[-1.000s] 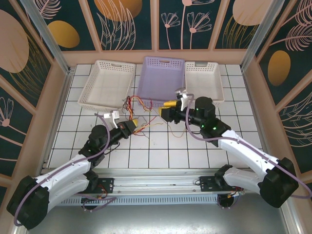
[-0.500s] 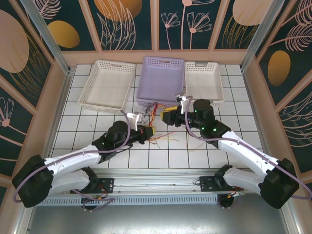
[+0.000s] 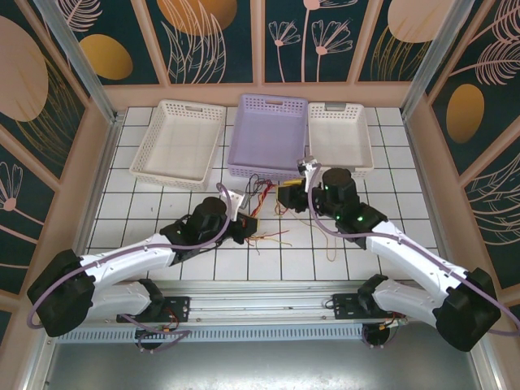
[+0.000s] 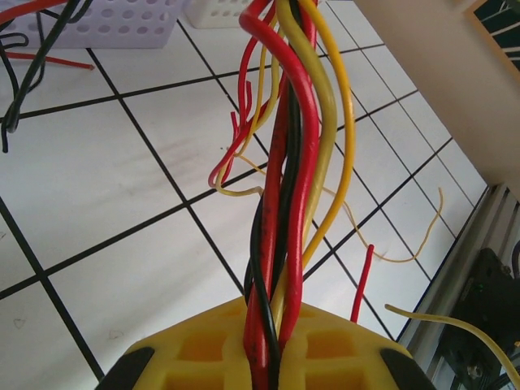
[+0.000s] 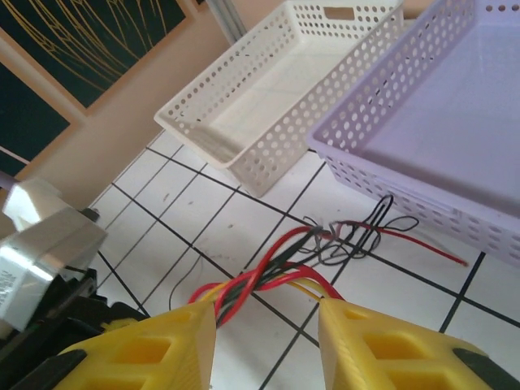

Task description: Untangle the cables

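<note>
The cables (image 4: 284, 162) are a twisted bundle of red, yellow and black wires. My left gripper (image 4: 272, 361) is shut on this bundle, which rises straight out from between its yellow fingers (image 4: 349, 349). In the top view the left gripper (image 3: 246, 227) sits just below the centre of the table, with loose cable ends (image 3: 272, 237) fanning out to its right. My right gripper (image 3: 287, 195) hangs just in front of the lavender basket. Its yellow fingers (image 5: 146, 349) stand partly open, and the cables (image 5: 268, 280) cross the floor ahead of the gap. Thin black loops (image 5: 366, 240) trail toward the basket.
Three baskets line the back: a white one (image 3: 158, 166) at the left, a lavender one (image 3: 244, 169) in the middle and a white one (image 3: 366, 162) at the right. The left arm's silver wrist part (image 5: 45, 244) is close to the right gripper. Wooden walls enclose the tiled table (image 3: 390, 199).
My left arm has swung right toward the centre, carrying the cable bundle with it. The right gripper has tilted downward and shifted slightly toward the near side, closer to the left gripper.
</note>
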You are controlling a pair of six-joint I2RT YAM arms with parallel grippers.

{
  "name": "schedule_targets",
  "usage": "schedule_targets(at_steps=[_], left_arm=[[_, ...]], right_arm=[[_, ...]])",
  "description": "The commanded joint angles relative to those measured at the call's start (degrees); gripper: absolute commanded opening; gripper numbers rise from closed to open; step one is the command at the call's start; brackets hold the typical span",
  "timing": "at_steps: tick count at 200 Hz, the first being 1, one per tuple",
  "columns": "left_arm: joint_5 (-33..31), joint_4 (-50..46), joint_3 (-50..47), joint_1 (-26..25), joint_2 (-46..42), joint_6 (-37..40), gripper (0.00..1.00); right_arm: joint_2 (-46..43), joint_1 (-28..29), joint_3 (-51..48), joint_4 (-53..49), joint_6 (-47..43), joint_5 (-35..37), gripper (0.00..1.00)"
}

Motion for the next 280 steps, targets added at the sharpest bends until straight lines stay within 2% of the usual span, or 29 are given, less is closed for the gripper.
schedule_targets(at_steps=[1, 98, 129, 173, 223, 261, 280], left_arm=[[1.35, -2.18, 2.11, -0.30, -0.62, 2.56, 0.00], [2.98, -3.38, 1.89, -0.32, -3.25, 2.91, 0.00], [3.52, -3.38, 1.91, -0.27, -3.54, 2.92, 0.00], [4.60, -2.75, 1.92, -0.32, -3.63, 2.66, 0.00], [5.32, -2.59, 2.05, -0.31, -3.90, 2.57, 0.00], [4.93, -3.15, 2.11, -0.26, -4.42, 2.83, 0.00], [4.79, -3.34, 2.20, -0.26, -4.60, 3.01, 0.00]], right_arm=[[-0.66, 0.19, -2.12, 1.37, -0.53, 1.47, 0.37], [2.80, -0.12, -7.10, 7.44, 0.65, -0.53, 0.36], [3.56, -0.93, -7.95, 8.95, 1.18, -0.92, 0.27], [3.76, -1.92, -8.52, 10.64, 1.67, -2.36, 0.21], [3.60, -2.27, -9.25, 12.92, 2.29, -4.57, 0.20], [3.33, -2.36, -9.23, 12.66, 2.11, -4.83, 0.04], [2.95, -2.46, -9.53, 13.01, 2.22, -5.17, 0.01]])
